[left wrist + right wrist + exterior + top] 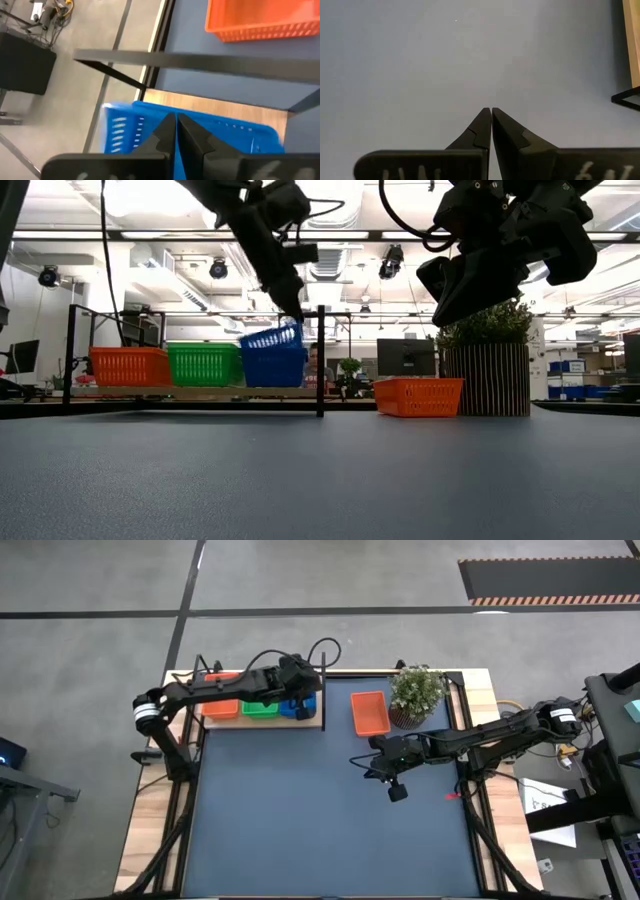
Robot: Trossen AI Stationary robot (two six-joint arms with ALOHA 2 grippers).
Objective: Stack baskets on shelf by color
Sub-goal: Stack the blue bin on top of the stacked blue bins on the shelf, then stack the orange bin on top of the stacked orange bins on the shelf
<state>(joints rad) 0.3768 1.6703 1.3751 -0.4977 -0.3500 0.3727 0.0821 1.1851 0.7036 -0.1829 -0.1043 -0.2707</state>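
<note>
On the wooden shelf (250,724) at the mat's far left stand a red-orange basket (130,366), a green basket (205,364) and a blue basket (272,367). My left gripper (176,119) is above the shelf's right end, shut on a second blue basket (270,337) that sits tilted on top of the lower blue one. Another red-orange basket (369,712) rests flat on the mat beside the potted plant (417,695). My right gripper (491,111) is shut and empty, above the mat (330,810) near its right middle. My left gripper pinches the upper blue basket's rim (150,111) between its two fingers, at the end nearest the shelf's black post (320,360). The fingers come from above, slanting down. The held end is raised; the basket's other end (247,340) lies lower, on the blue basket beneath.
The black post stands upright at the shelf's right end, close to my left gripper. The plant's ribbed pot (487,380) stands at the mat's far right. The mat's near half is bare.
</note>
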